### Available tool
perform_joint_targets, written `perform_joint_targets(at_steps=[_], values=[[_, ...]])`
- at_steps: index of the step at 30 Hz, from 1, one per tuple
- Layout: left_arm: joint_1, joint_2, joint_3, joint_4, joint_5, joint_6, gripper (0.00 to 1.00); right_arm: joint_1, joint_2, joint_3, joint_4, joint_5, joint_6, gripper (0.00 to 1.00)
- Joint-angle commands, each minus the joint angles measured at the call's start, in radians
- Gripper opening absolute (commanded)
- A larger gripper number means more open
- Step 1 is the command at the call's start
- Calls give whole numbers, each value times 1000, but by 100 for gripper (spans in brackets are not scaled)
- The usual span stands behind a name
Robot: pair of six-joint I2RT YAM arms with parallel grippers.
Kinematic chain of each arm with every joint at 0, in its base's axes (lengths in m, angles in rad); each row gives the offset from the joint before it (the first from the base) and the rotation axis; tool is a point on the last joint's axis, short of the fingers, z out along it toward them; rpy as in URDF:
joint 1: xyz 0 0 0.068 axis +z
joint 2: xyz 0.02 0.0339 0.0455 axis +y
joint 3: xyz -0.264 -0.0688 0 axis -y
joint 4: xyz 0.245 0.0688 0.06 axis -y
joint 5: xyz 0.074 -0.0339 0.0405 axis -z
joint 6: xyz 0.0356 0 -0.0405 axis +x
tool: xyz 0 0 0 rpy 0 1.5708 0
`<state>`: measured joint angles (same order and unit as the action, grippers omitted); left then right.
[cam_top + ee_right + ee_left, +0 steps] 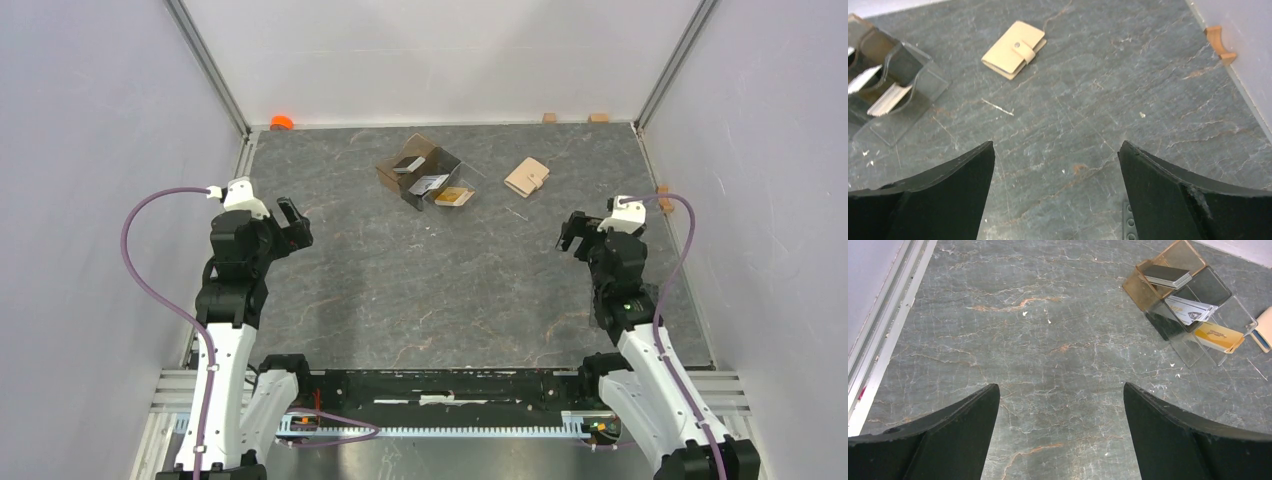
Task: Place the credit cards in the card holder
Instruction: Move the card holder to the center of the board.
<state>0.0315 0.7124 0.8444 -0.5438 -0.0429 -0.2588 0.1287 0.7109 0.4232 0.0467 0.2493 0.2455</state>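
Tan card holder (527, 177) is lying shut, up-left of the right claw (572, 232), which, like the left claw (297, 225), is gaping wide, empty.

I'm seeing a lab test cell, plain white panel walls (90, 100), aluminium frame posts (208, 68), grey marbled tabletop (430, 290).

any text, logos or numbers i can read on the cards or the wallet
None can be read.
Silver-grey card: dark print on its face, too blurred to read.
Orange-gold card: a small dark mark, too small to read.
Dark card and card holder: no lettering visible.
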Motion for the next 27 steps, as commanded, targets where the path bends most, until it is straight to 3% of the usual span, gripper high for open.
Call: perform_joint_targets(at_steps=[1, 8, 17, 18, 22, 27], values=[[3, -6, 1, 41, 25, 30, 100, -1, 15, 26, -31, -69, -25, 98], [4, 8, 1, 27, -23, 21, 100, 0, 150, 78, -34, -156, -37, 98], [3, 17, 0, 16, 38, 23, 100, 1, 577, 298, -24, -245, 43, 99], [3, 17, 1, 16, 38, 22, 100, 1, 624, 330, -18, -285, 55, 95], [2, 9, -1, 13, 57, 15, 100, 2, 808, 463, -25, -228, 74, 89], [-16, 2, -2, 13, 70, 15, 100, 37, 977, 632, -100, -83, 31, 90]])
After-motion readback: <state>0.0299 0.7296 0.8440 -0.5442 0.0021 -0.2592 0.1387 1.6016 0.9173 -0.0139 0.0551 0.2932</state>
